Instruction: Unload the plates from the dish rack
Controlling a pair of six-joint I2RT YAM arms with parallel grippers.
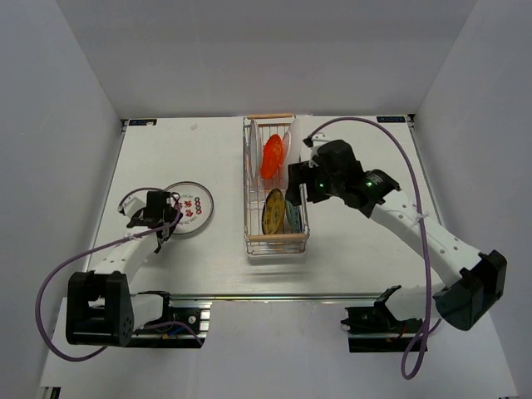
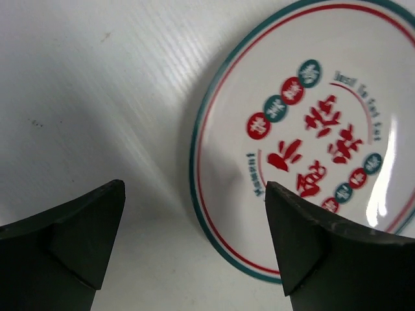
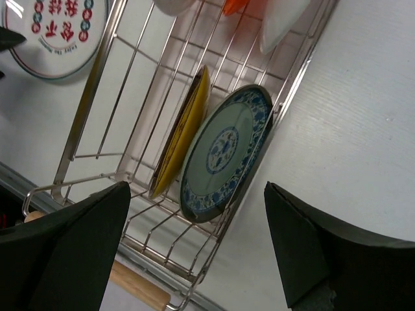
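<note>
The dish rack sits mid-table, its long axis running near to far. The orange plate, yellow plate and teal patterned plate stand on edge inside. The white plate with red marks lies flat to the left, partly under the left gripper, fingers apart. The right gripper, fingers spread, hovers over the rack's near end.

table: flat white rectangular tabletop, faintly ribbed up close
walls: plain pale grey panels closing the left, far and right sides
rail: silver metal strip along the table's near edge
specks: tiny dark marks on the white surface
</note>
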